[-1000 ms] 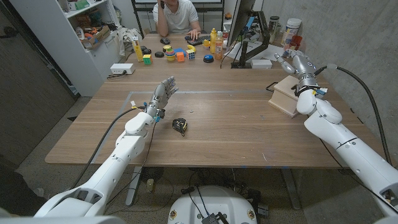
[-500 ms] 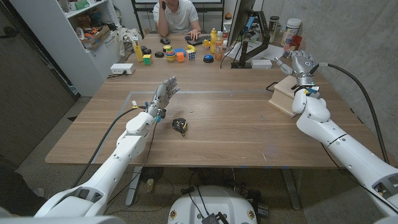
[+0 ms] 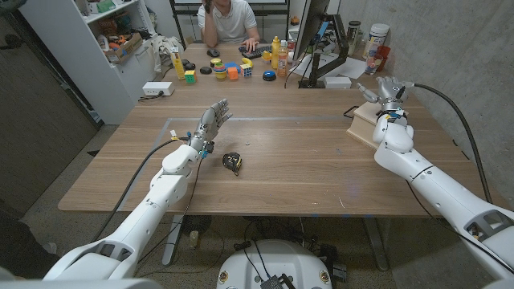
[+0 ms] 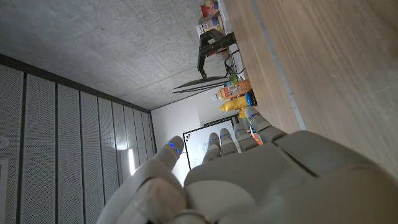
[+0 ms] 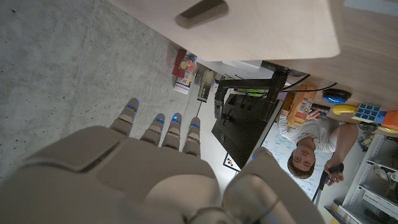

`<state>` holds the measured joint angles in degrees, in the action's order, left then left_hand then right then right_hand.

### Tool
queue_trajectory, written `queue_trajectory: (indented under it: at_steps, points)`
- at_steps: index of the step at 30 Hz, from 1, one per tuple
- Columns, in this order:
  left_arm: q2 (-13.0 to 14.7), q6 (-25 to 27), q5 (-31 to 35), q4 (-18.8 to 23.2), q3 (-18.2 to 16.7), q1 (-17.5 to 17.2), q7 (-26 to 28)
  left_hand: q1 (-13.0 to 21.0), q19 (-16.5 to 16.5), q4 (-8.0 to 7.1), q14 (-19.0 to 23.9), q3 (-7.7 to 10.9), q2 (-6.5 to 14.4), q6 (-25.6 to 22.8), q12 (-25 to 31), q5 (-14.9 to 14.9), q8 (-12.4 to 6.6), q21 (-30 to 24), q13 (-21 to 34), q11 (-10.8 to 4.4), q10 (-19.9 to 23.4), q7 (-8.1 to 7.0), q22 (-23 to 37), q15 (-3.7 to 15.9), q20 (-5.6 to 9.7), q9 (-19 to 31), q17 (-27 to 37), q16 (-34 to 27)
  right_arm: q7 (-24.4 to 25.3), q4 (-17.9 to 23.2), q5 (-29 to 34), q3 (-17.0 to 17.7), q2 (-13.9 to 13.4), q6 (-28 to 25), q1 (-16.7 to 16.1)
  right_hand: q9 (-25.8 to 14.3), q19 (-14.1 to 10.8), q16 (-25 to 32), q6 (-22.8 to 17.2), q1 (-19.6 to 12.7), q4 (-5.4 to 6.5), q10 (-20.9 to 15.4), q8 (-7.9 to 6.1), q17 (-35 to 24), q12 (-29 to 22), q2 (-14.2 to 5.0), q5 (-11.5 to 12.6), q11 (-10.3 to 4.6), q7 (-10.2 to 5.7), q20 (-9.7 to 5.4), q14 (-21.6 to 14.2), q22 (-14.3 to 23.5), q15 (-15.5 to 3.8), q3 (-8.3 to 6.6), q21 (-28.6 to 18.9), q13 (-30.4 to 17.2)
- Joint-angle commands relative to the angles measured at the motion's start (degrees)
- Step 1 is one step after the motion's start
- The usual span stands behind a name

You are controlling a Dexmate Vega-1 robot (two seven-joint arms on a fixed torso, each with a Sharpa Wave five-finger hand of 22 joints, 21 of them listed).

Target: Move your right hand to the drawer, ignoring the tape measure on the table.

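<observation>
Drawer just below the right hand, fingers spread, holding nothing.
Risk was overshooting, knuckles knocking the small box off; left hand hung open beside the tape measure.

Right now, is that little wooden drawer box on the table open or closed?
Closed, as far as shown. In the right wrist view the box's top shows a dark slot. The right hand hovers over it, holding nothing.

Your right hand hangs over the drawer at the table's two o'clock. The tape measure lies near centre, your left hand just beyond it at eleven o'clock.
</observation>
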<state>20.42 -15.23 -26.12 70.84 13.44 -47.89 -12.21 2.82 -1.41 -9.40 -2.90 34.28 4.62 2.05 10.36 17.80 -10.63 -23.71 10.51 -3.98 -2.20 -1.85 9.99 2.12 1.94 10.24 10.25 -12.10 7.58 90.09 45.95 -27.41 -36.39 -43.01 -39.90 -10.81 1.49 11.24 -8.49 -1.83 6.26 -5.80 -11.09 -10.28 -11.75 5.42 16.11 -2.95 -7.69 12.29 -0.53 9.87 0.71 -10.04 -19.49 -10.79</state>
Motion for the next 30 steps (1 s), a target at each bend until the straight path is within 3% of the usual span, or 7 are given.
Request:
queue_trajectory:
  at_steps: [1,11,30]
  points:
    - [0.0,0.2,0.1,-0.6,0.3,0.4,-0.3,0.0,-0.6,0.06,-0.4,0.36,4.2,0.4,0.2,0.4,-0.23,0.1,0.2,-0.52,0.0,-0.29,0.3,1.53,3.01,0.3,0.2,-0.1,-0.7,-3.3,-2.4,-0.9,0.2,-3.3,1.3,-0.1,-0.5,-0.2,0.0,0.7,0.0,0.0,0.02,-0.2,0.1,0.09,-0.1,0.13,-0.16,0.1,0.3,0.1,0.42,0.47,0.2,-0.3]
    - [0.0,0.5,0.1,-1.0,0.4,0.7,-0.3,0.0,-0.6,0.05,-0.5,0.34,4.2,0.5,0.2,0.4,-0.2,0.3,0.2,-0.47,0.0,-0.31,0.3,1.53,3.01,0.3,0.2,-0.1,-0.3,-5.5,-5.0,-1.6,0.1,-4.8,1.5,-0.1,-0.6,-0.2,0.7,0.7,0.13,0.1,0.27,-0.2,0.1,0.17,0.0,-0.02,0.13,0.06,0.2,0.1,0.45,0.82,0.6,-0.2]
    - [-0.1,0.3,0.0,-2.1,0.1,1.1,-0.7,-0.1,-0.8,0.02,-0.5,0.3,4.2,0.4,0.2,0.4,-0.25,0.7,0.2,-0.42,-0.1,-0.25,0.3,1.48,3.04,0.3,0.2,-0.1,1.2,-5.4,-6.9,-3.4,-0.3,-4.4,2.5,-0.1,-0.8,-0.2,0.9,0.3,0.18,0.1,0.21,-0.1,0.1,-0.06,0.2,0.13,0.26,0.05,0.1,0.1,0.42,1.11,1.2,-0.2]
